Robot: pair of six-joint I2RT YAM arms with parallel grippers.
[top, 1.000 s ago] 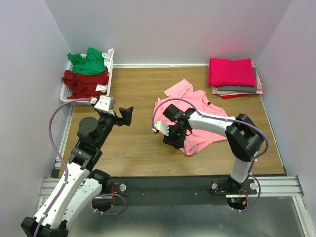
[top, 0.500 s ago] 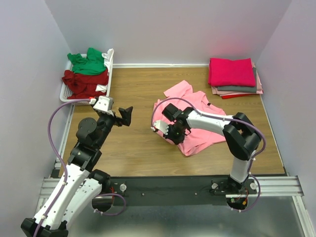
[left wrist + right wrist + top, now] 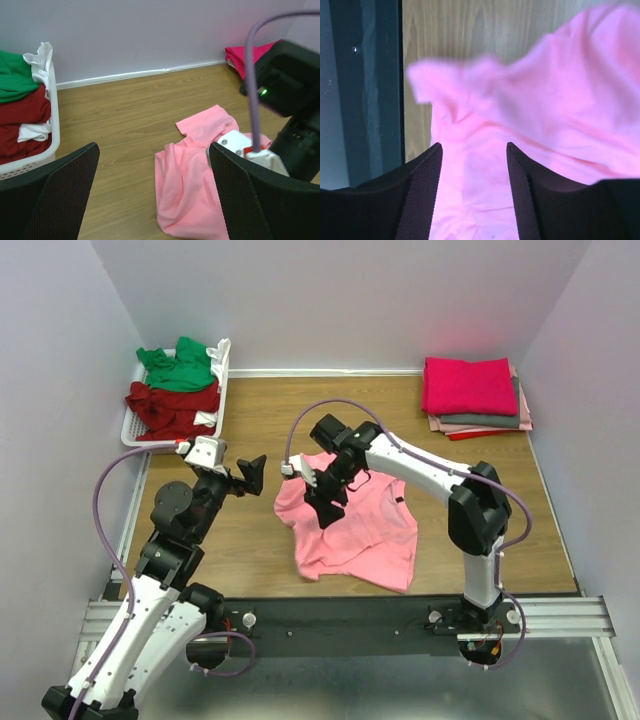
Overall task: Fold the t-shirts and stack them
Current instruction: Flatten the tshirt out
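The light pink t-shirt (image 3: 355, 535) lies loosely spread on the wooden table, with its dark neck label (image 3: 397, 500) showing. My right gripper (image 3: 322, 510) hovers over the shirt's left part. In the right wrist view its jaws (image 3: 473, 150) stand apart, with pink cloth (image 3: 545, 100) below and between them. My left gripper (image 3: 250, 475) is open and empty, left of the shirt. In the left wrist view (image 3: 154, 147) the pink shirt (image 3: 190, 190) lies ahead of it. Green (image 3: 180, 368) and dark red (image 3: 172, 405) shirts fill the basket. A magenta shirt (image 3: 468, 385) tops a folded stack with a grey one (image 3: 480, 421).
The white slotted basket (image 3: 130, 430) stands at the far left by the wall and also shows in the left wrist view (image 3: 52, 115). The folded stack sits at the far right corner. Grey walls close in the table on three sides. A black rail runs along the near edge.
My right gripper has swung left and away from me. The pink shirt has come with it and gone from a crumpled heap to a spread sheet nearer the front left. The left arm barely moved.
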